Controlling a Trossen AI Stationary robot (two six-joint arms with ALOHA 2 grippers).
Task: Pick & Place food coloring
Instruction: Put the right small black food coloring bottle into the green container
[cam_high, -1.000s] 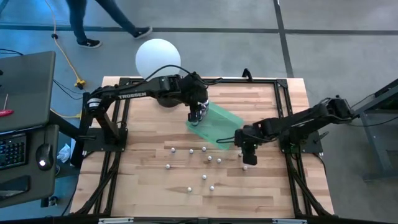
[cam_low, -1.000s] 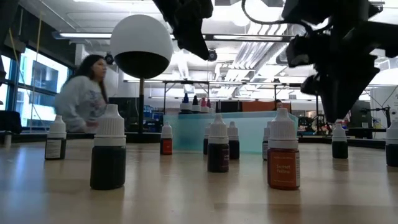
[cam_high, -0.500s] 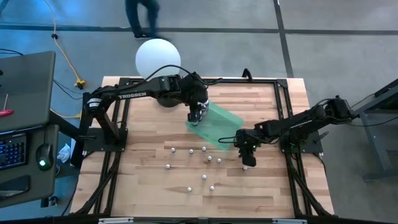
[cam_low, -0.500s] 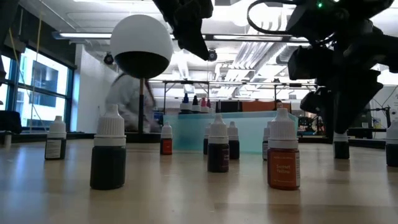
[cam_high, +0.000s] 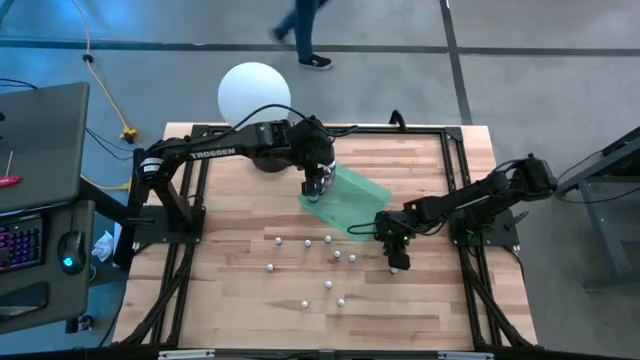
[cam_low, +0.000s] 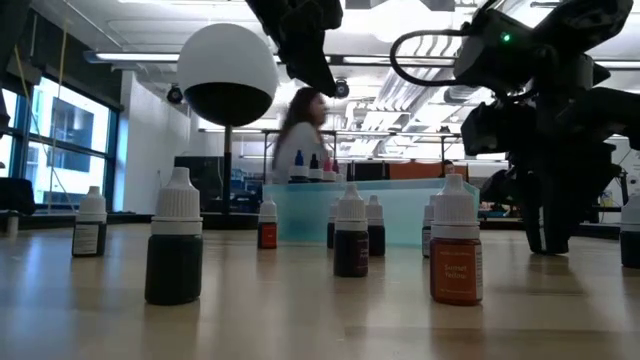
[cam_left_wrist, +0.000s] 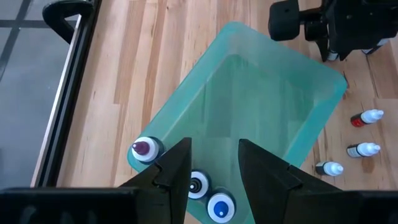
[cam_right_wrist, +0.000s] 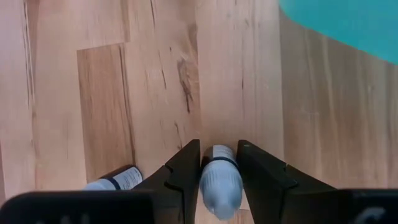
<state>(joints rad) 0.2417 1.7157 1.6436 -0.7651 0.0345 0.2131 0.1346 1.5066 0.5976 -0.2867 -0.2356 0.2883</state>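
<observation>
Several small food coloring bottles stand scattered on the wooden table, near of the green tray. Three more, with purple, black and blue tops, stand in the tray's far left corner. My left gripper hangs open above those three. My right gripper is low at the table by the tray's near right corner, closing. Its fingers stand on either side of an upright white-capped bottle. Another bottle stands just beside one finger. My right gripper comes down slanting from above over the upright bottle's white cap, with one finger on each side. The gaps at both fingers are very small, and I cannot tell whether they touch it. The bottle stands on the table.
A big white ball on a black stand sits at the table's far left edge. Black frame rails run around the tabletop. A person walks on the floor beyond the far edge. The near half holds only scattered bottles.
My right gripper has come down toward the table over the white-capped bottle and tipped a little steeper, its finger gap unchanged. My left gripper has kept still. A person has walked across behind the table.
</observation>
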